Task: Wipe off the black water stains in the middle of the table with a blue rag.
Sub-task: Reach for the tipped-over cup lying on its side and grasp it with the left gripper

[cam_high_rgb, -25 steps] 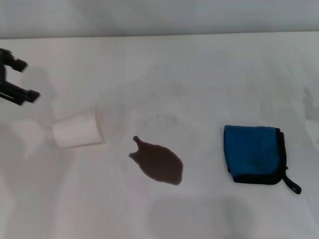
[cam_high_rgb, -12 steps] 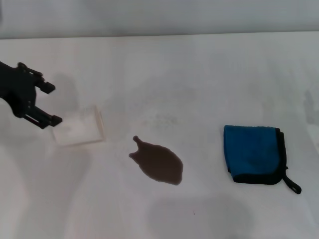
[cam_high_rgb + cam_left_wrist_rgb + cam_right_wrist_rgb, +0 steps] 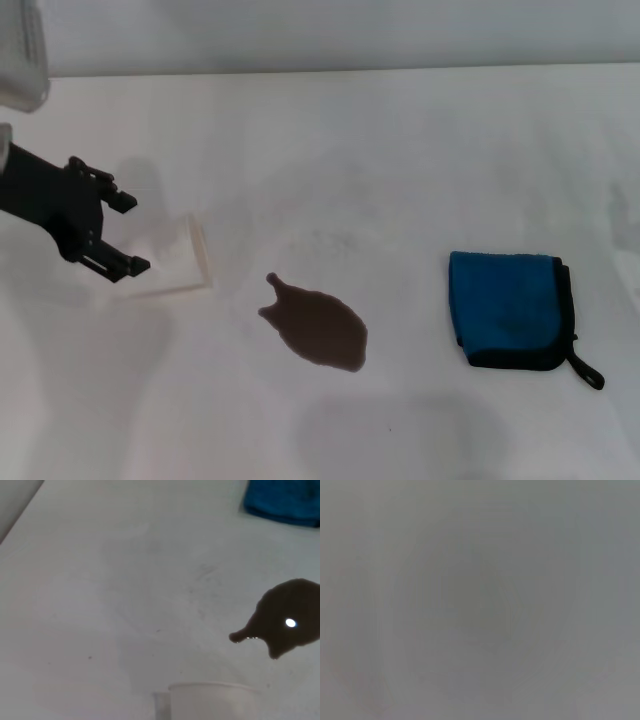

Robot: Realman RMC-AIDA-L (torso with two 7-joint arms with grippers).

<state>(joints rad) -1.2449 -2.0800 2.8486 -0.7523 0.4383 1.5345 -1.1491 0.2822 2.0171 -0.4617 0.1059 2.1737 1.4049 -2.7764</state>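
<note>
The black water stain [image 3: 320,328] lies on the white table [image 3: 400,150] near the middle, tail pointing far-left; it also shows in the left wrist view [image 3: 287,617]. The blue rag [image 3: 510,308] lies folded to the right of the stain, its black loop tab at the near right; a corner of it shows in the left wrist view [image 3: 282,500]. My left gripper [image 3: 130,233] is open at the left, its fingers above the closed end of a tipped white paper cup [image 3: 175,255]. My right gripper is out of view; the right wrist view is plain grey.
The paper cup lies on its side left of the stain, mouth toward the stain; its rim shows in the left wrist view [image 3: 212,700]. Part of my left arm shows at the far left corner. The table's back edge runs along the top.
My left gripper has moved right and nearer, from the far left edge to the paper cup, and is now above its closed end. Stain and rag have not moved.
</note>
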